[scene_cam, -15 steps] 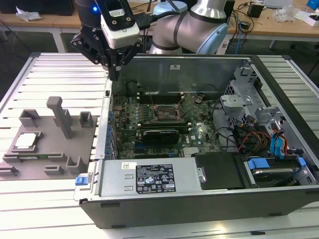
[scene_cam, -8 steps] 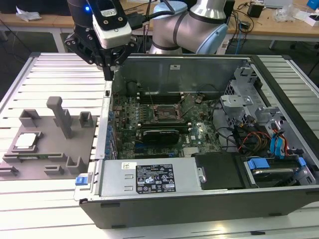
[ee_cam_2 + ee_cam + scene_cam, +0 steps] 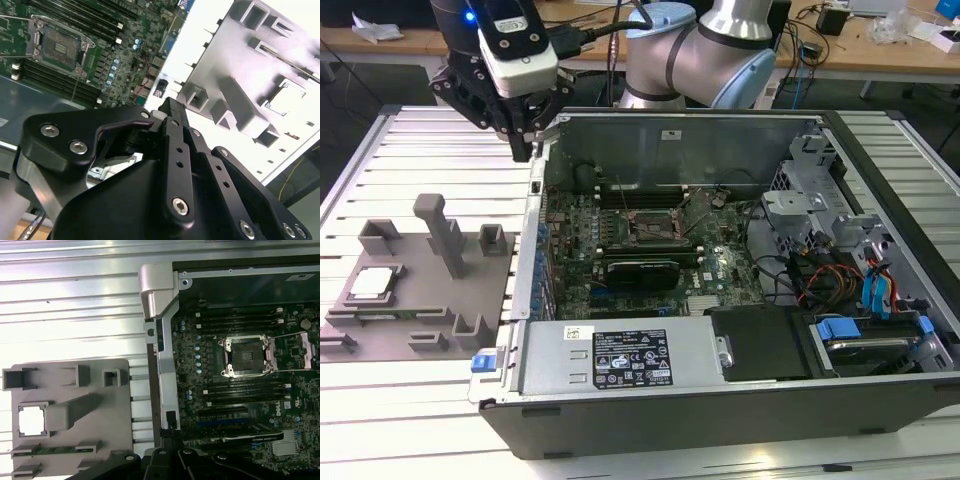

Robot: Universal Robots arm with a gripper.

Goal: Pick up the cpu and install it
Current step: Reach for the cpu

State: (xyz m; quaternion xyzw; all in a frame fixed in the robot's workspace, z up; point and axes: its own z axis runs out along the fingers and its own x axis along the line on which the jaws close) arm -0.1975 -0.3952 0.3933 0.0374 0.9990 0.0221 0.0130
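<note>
The cpu (image 3: 375, 283) is a small pale square chip lying in a recess of the grey fixture plate (image 3: 415, 300) at the exterior view's left; in the first wrist view the cpu (image 3: 32, 420) is a bright square. The dark metal-framed socket (image 3: 648, 226) of the green motherboard sits in the open computer case and stands empty in the first wrist view (image 3: 246, 356). My gripper (image 3: 523, 148) hangs above the case's back left corner, between plate and socket. Its fingers (image 3: 170, 107) are shut together with nothing in them.
The open computer case (image 3: 620, 400) lies on a slatted metal table (image 3: 410, 420), with drive cages and cables at the exterior view's right. Tall grey blocks (image 3: 445, 235) stand up from the fixture plate near the cpu. The case's side wall (image 3: 162, 340) runs between plate and motherboard.
</note>
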